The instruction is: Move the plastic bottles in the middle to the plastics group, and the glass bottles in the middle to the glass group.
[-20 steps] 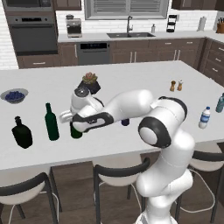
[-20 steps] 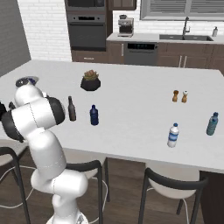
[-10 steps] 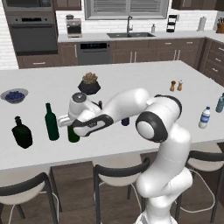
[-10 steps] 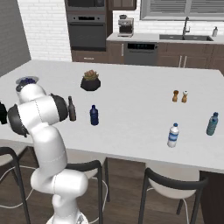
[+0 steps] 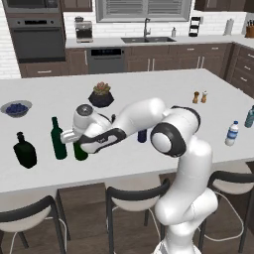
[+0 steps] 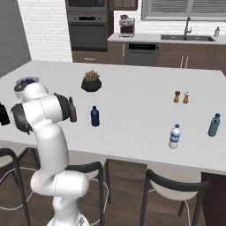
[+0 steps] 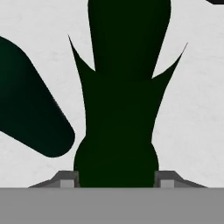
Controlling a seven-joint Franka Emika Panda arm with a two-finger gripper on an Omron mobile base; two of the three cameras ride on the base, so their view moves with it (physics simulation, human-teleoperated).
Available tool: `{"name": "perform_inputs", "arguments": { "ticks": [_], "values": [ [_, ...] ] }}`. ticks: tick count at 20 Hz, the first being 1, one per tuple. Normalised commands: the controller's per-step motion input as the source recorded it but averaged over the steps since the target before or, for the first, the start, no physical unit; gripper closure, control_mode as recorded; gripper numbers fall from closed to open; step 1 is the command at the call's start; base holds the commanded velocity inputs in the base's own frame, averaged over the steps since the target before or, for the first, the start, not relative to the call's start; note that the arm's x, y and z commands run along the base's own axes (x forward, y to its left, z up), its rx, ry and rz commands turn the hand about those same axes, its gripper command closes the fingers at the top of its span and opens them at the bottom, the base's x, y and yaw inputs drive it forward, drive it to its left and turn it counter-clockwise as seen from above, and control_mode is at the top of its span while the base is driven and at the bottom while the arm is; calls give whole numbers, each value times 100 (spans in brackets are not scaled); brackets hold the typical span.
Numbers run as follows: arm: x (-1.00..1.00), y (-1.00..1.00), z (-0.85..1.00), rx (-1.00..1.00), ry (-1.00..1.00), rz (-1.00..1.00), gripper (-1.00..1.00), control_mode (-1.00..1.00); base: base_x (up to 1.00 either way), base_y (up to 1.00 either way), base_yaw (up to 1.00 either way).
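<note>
My gripper (image 5: 79, 144) is shut on the tall dark green wine bottle (image 5: 80, 152), which stands upright low over the counter. In the hand view the wine bottle (image 7: 116, 131) fills the gap between my fingertips (image 7: 65, 180). Just to its left stand the straight-sided green bottle (image 5: 58, 140) and the squat black flask (image 5: 25, 150). The stubby dark blue bottle (image 6: 94, 116) and the slim brown bottle (image 6: 72, 110) stand mid-counter behind my arm. At the far right are the clear water bottle (image 5: 231, 133) and the teal bottle (image 5: 249, 117).
A potted plant (image 5: 101, 95) sits at the counter's middle back and a bowl of blueberries (image 5: 16, 107) at the back left. Salt and pepper shakers (image 5: 199, 96) stand to the right. Stools (image 5: 134, 198) line the near edge.
My gripper has carried the wine bottle a little to the left, closer to the straight-sided green bottle. The other bottles have not moved.
</note>
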Motion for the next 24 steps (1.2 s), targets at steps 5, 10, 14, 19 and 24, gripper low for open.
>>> {"name": "perform_inputs", "arguments": {
  "ticks": [5,10,14,19,24],
  "values": [
    [9,5,-14,0,0,0,100,-100,0,0,0],
    [0,0,-9,0,1,0,100,-100,0,0,0],
    [0,0,-23,0,0,0,100,-100,0,0,0],
    [0,0,-13,0,0,0,100,-100,0,0,0],
    [0,0,0,0,0,0,-100,-100,0,0,0]
  ]
}}
